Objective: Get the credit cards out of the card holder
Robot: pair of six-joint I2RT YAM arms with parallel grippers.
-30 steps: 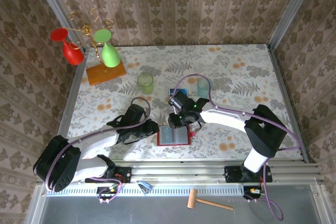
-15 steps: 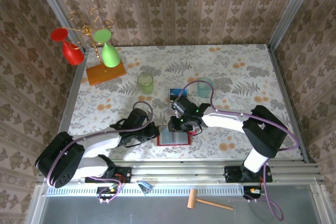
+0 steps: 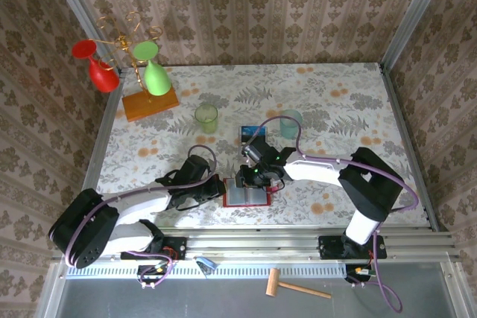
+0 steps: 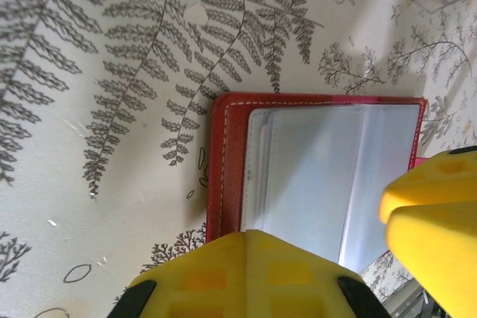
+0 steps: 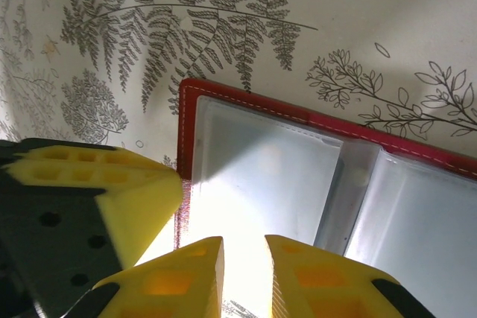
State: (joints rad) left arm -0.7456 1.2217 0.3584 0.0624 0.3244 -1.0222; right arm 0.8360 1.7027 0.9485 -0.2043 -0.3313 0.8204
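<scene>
The red card holder [image 3: 249, 198] lies open near the table's front edge, its greyish clear pockets facing up. My left gripper [image 3: 221, 188] is shut, and its joined tips [image 4: 250, 234] rest on the holder's left edge [image 4: 226, 156], where the red border meets the clear pocket. My right gripper [image 3: 253, 179] hovers over the holder's far side. Its fingers [image 5: 244, 249] stand a narrow gap apart above a glare-lit pocket [image 5: 261, 169], with nothing visibly clamped. One dark blue credit card [image 3: 248, 133] lies in a clear plastic box beyond the holder. Whether a card sits inside the pockets I cannot tell.
A green cup [image 3: 206, 118] and a pale blue cup [image 3: 291, 122] stand on either side of the blue card. At the back left, an orange wooden base [image 3: 151, 103] carries a wire stand with a red glass [image 3: 97, 67] and a green glass [image 3: 152, 68]. A wooden mallet [image 3: 294, 287] lies off the table in front.
My left gripper has closed at the holder's left edge. My right gripper has come down and toward me, from near the blue card to over the holder.
</scene>
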